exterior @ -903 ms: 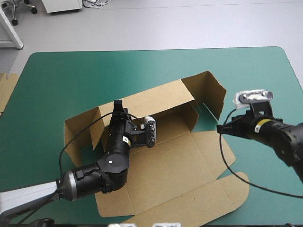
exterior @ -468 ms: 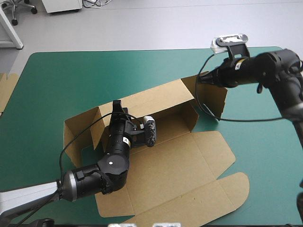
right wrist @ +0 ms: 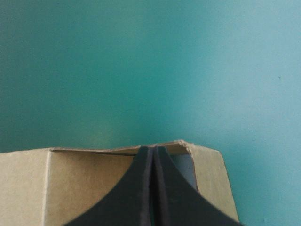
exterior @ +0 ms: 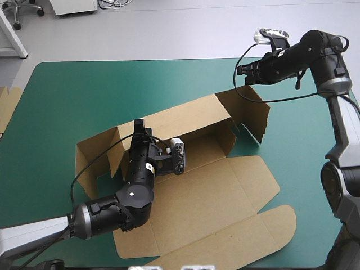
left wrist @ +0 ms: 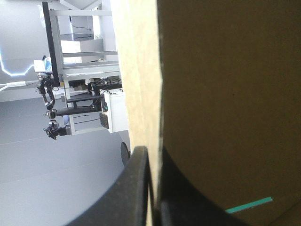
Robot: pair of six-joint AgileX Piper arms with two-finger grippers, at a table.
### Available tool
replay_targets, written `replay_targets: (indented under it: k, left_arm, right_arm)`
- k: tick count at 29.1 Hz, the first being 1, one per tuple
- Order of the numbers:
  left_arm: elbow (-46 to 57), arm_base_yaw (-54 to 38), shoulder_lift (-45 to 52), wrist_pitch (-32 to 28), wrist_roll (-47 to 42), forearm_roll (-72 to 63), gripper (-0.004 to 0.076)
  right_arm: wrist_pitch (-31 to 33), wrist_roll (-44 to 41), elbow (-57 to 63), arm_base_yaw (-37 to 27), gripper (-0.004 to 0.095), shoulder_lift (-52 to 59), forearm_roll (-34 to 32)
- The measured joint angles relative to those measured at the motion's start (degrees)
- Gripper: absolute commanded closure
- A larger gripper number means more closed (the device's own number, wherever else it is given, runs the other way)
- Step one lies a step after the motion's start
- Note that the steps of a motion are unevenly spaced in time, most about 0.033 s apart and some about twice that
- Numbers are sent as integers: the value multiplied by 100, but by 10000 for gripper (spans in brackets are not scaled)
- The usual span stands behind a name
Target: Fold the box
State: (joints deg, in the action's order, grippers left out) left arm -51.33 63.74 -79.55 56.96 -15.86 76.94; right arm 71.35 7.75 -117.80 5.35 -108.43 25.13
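The box (exterior: 214,185) lies at the middle of the table (exterior: 84,90), a partly raised brown sheet: long rear wall upright, end flaps standing, lid panel flat toward the near edge.

Left gripper (exterior: 140,130): unchanged from the earlier views. Its black fingers (left wrist: 122,197) pinch the rear wall, the board's edge held between them.

Right gripper (exterior: 241,71): earlier it was at about the same height, just right of the box's right end flap; it has since moved toward the table's far side, and now hangs above and just beyond the box's right end flap. Its fingers (right wrist: 136,188) are pressed together in a point with nothing between them, the flap's top edge just ahead of the tips.

Judgement: the right arm appears placed to push or tuck this end flap while the left arm steadies the wall; the flap is not yet folded in.

Writing: none legible. The box shows no print or label; a small pale sticker on the left arm is too small to read. Spare board (exterior: 8,107) shows at the table's left edge.
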Motion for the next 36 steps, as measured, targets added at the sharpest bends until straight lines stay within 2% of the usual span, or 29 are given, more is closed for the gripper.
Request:
replay_targets:
  k: [4,12,28,36]
  left_arm:
    - [0,0,0,0,-45,0,734]
    - [0,0,0,0,-154,2,734]
    - [4,0,0,-11,-195,2,734]
    - [11,0,0,-11,-195,17,734]
  right_arm:
    - [-185,144,0,-34,927,-260,257]
    - [-502,272,-11,-34,927,-356,283]
    - [-28,272,-82,-34,927,-515,108]
    - [-28,314,678,-34,927,-286,15]
